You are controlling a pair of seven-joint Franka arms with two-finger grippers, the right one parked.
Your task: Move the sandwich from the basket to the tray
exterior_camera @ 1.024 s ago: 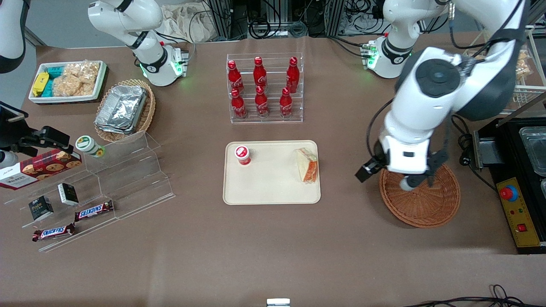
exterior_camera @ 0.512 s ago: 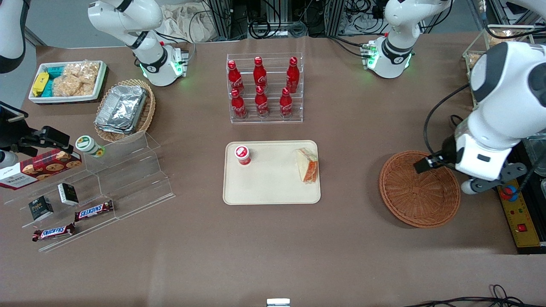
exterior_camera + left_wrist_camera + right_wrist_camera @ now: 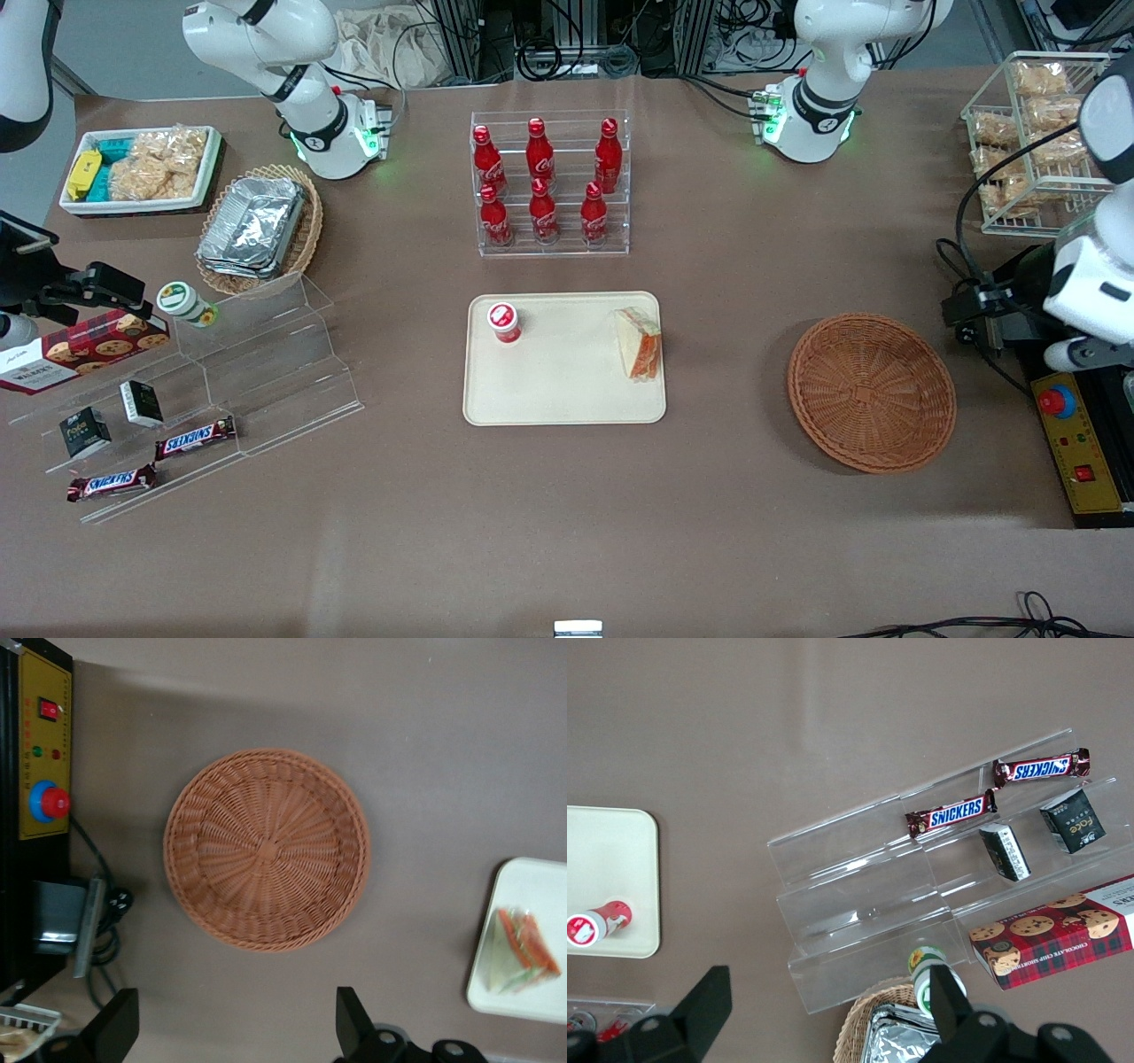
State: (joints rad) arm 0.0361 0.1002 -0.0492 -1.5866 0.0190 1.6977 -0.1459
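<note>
The sandwich (image 3: 640, 344) lies on the tray (image 3: 564, 394), at the edge nearest the basket (image 3: 872, 392), with its orange-red filling facing that edge. A small red-capped bottle (image 3: 504, 322) stands on the same tray, well apart from the sandwich. The basket holds nothing; its woven bottom shows bare in both the front and left wrist views.

So the job looks done: the sandwich is out of the basket and resting flat inside the tray's rim.

The gripper (image 3: 235, 1028) hangs above the bench near the basket, toward the working arm's end, by the control box (image 3: 1076, 443). Its 2 fingers (image 3: 115, 1028) stand wide apart with nothing between them.

What is left, by my reading, is only for the arm to settle clear of the bench; nothing on the tray seems to need correcting.
</note>
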